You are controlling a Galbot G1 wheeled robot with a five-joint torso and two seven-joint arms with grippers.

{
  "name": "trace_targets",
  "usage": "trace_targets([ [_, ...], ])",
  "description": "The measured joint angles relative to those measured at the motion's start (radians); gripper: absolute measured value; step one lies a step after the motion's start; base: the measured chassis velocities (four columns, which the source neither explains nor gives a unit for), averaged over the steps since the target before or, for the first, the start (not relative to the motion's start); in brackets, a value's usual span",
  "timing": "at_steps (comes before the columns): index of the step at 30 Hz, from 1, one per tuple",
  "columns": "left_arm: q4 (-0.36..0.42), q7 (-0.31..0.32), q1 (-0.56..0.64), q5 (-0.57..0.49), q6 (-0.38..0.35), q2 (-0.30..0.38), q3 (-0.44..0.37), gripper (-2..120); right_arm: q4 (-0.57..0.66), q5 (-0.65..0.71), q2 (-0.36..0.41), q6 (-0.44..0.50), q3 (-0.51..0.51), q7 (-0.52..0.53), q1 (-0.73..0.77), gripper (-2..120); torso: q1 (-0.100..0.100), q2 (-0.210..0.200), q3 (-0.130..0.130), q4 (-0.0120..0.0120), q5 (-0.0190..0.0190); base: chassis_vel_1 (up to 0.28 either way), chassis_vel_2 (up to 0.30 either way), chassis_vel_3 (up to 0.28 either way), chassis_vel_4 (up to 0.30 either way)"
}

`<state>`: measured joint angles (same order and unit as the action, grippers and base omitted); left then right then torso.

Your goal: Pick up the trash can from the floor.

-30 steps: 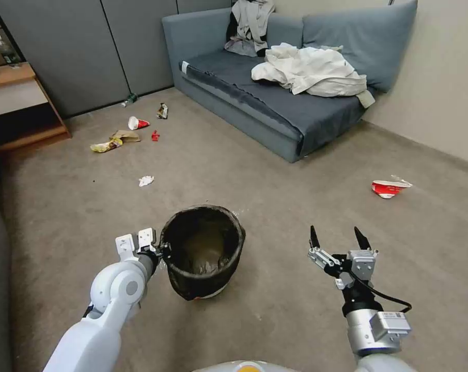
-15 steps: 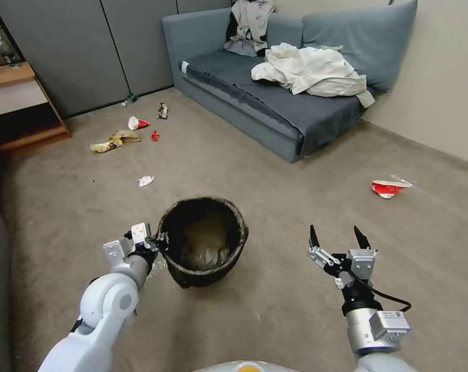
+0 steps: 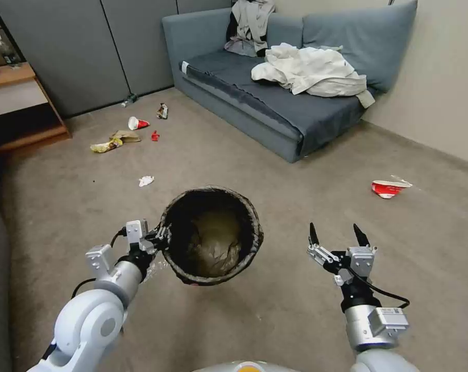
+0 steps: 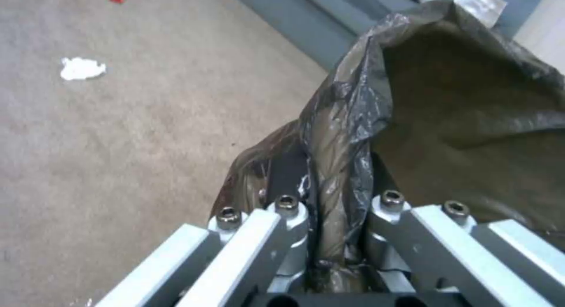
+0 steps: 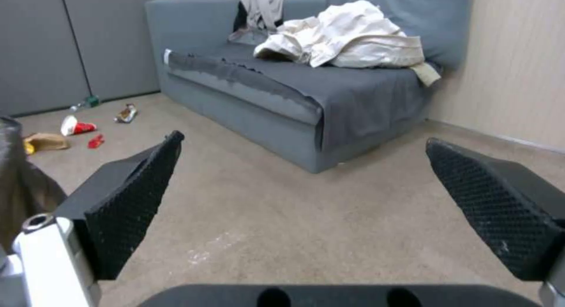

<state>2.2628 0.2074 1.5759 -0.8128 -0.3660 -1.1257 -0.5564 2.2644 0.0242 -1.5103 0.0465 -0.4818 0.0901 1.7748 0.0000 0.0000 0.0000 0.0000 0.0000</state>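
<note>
your left gripper (image 3: 159, 238) has its jaws clenched on the bagged rim of the trash can (image 3: 213, 235) at its 9 o'clock, lifted off the floor (image 3: 296, 170); your right gripper (image 3: 337, 236) idles at 3 o'clock, jaws released.

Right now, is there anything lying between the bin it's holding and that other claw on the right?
No. In the head view, just bare floor lies between the trash can, held by the left gripper, and the open right gripper.
</note>
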Motion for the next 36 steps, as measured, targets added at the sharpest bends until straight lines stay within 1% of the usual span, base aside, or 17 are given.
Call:
trace_targets([
  [4, 0.019, -0.018, 0.029, 0.031, 0.034, -0.008, -0.009, 5, -0.001, 0.001, -0.002, -0.001, -0.001, 0.003, -0.005, 100, 0.0, 0.0, 0.0, 0.0001, 0.0, 0.0, 0.0, 0.0, 0.0],
  [8, 0.026, -0.035, 0.043, 0.054, 0.046, -0.018, -0.008, 5, -0.002, 0.001, -0.003, -0.002, -0.001, 0.004, -0.006, 100, 0.0, 0.0, 0.0, 0.0, 0.0, 0.0, 0.0, 0.0, 0.0],
  [36, 0.025, -0.039, 0.035, 0.07, 0.047, -0.026, 0.005, 5, -0.009, 0.008, -0.004, -0.003, -0.005, 0.007, -0.017, 100, 0.0, 0.0, 0.0, 0.0, 0.0, 0.0, 0.0, 0.0, 0.0],
])
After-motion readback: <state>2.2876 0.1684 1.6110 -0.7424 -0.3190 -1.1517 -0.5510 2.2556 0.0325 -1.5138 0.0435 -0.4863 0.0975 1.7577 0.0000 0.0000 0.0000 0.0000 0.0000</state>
